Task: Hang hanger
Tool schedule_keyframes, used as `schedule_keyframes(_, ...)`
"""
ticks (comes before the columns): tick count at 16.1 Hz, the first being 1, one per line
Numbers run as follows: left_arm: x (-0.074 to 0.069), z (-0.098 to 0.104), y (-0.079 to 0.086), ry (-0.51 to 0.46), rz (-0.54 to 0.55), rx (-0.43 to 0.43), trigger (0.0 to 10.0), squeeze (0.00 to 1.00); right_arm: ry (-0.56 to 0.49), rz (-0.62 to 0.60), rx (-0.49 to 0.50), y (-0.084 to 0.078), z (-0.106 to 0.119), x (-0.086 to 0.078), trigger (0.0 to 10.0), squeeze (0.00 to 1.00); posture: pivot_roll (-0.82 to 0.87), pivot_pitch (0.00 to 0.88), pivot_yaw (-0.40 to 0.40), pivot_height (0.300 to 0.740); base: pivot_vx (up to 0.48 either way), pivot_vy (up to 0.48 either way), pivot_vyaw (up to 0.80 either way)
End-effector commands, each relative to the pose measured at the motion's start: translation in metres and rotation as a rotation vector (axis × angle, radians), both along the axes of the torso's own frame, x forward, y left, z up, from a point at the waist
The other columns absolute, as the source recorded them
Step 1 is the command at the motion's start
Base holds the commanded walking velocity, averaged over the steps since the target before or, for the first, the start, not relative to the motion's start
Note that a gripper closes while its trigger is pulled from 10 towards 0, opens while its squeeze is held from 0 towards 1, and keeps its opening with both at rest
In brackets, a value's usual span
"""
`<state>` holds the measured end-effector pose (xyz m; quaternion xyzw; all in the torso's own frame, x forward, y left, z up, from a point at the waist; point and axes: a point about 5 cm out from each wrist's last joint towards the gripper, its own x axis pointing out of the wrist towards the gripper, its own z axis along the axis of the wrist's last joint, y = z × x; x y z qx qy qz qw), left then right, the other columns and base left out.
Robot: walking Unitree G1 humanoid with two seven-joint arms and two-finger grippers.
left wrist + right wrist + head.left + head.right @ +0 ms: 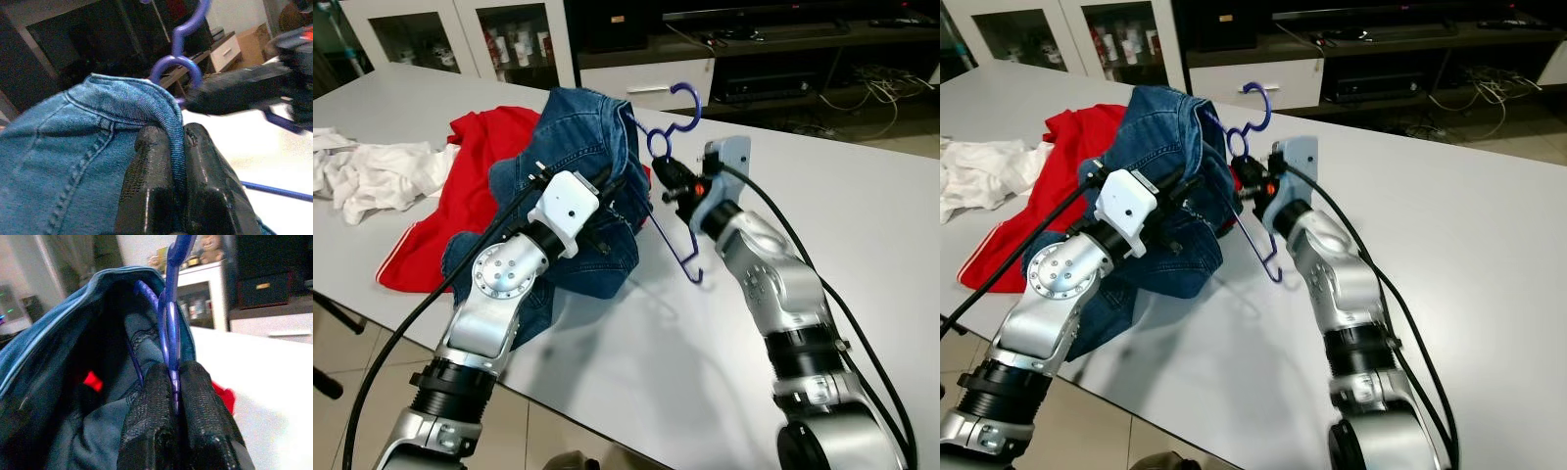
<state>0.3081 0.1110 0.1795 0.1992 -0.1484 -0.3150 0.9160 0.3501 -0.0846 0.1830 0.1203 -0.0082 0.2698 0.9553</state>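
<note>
Had my left gripper [178, 161] pinching the jacket [582, 147] collar, right gripper [173, 387] clamped on the hanger [668, 147] beside it. Collar could've slipped off tbh.

your right gripper [1252, 186] pinches purple hanger [1253, 176] | left gripper [1185, 186] clamps denim jacket [1165, 176] collar | red shirt [1058, 166] beneath on table [1449, 245]

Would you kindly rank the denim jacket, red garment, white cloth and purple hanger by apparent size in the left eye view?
1. denim jacket, though it is lifted toward the camera.
2. red garment, partly hidden under it.
3. white cloth, cut off at the frame edge.
4. purple hanger.
</note>
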Motion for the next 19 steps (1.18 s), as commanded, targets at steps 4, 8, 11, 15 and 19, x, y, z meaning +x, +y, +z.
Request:
schedule_keyframes(4,-0.013,0.003,-0.021,-0.029,-0.141,0.015,0.0,0.00,-0.088,-0.096,0.087,0.004,0.030,0.013,10.0,0.00,-0.03,0.000,0.068,0.740,0.000,0.000,0.00)
schedule_keyframes(8,-0.017,-0.005,-0.030,-0.008,-0.167,0.012,0.0,0.00,-0.085,-0.133,0.121,0.005,0.034,0.019,10.0,0.00,-0.04,0.000,0.066,0.740,0.000,0.000,0.00)
schedule_keyframes(11,-0.019,-0.008,-0.041,0.007,-0.190,-0.005,0.0,0.00,-0.102,-0.138,0.154,0.010,0.038,0.017,10.0,0.00,-0.04,0.000,0.066,0.740,0.000,0.000,0.00)
schedule_keyframes(15,-0.022,-0.016,-0.043,0.036,-0.203,-0.003,0.0,0.00,-0.128,-0.187,0.234,0.001,0.043,0.017,10.0,0.00,-0.04,0.000,0.068,0.740,0.000,0.000,0.00)
schedule_keyframes(19,-0.023,-0.019,-0.039,0.053,-0.188,-0.008,0.0,0.00,-0.153,-0.212,0.279,-0.007,0.049,0.018,10.0,0.00,-0.05,0.000,0.068,0.740,0.000,0.000,0.00)
